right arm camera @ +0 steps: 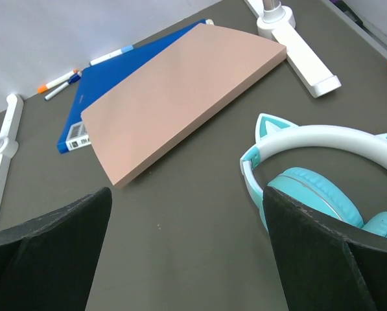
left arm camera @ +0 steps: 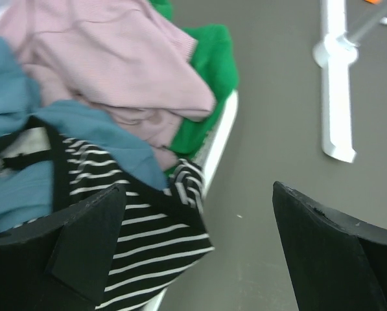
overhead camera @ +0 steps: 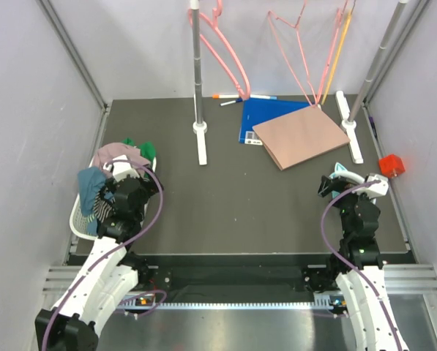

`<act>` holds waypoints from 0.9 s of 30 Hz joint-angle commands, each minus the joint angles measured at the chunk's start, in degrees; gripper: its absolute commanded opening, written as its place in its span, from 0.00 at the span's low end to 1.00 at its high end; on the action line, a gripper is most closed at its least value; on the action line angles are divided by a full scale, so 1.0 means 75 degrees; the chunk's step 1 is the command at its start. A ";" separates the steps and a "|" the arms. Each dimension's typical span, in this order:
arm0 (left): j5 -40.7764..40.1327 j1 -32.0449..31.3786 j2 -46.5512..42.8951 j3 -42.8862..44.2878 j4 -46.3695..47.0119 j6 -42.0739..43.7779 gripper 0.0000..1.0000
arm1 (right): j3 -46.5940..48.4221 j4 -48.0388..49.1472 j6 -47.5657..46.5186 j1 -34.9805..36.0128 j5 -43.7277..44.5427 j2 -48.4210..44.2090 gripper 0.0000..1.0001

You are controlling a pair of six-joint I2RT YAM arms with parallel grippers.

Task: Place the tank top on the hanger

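While in basket (left arm camera: 220, 133), tank top (left arm camera: 151, 236) axisless

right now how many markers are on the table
3. An orange-capped marker and a blue-tipped marker lie side by side left of the blue folder; a third marker lies along its far edge. Others may hide beneath.

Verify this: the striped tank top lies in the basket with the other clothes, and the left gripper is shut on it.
Not right. The left gripper is open, its jaws wide apart, not shut on the tank top; the left wrist view shows it. The tank top does lie in the basket with the other clothes.
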 commanded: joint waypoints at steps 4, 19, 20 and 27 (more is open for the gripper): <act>-0.2241 0.0015 0.0274 0.1031 -0.1476 -0.0514 0.99 | 0.0300 0.0159 0.0158 -0.0069 0.0148 0.0273 1.00; -0.3780 0.0179 0.1165 0.0927 -0.2053 -0.1381 0.99 | 0.0417 -0.0052 0.0228 -0.0069 0.0347 0.0273 1.00; -0.3652 0.0237 0.1189 0.0916 -0.2053 -0.1405 0.99 | 0.0417 -0.0076 0.0217 -0.0069 0.0358 0.0262 1.00; -0.2971 0.0507 0.1224 0.0483 -0.1528 -0.1336 0.91 | 0.0464 -0.0228 0.0193 -0.0069 0.0417 0.0144 0.99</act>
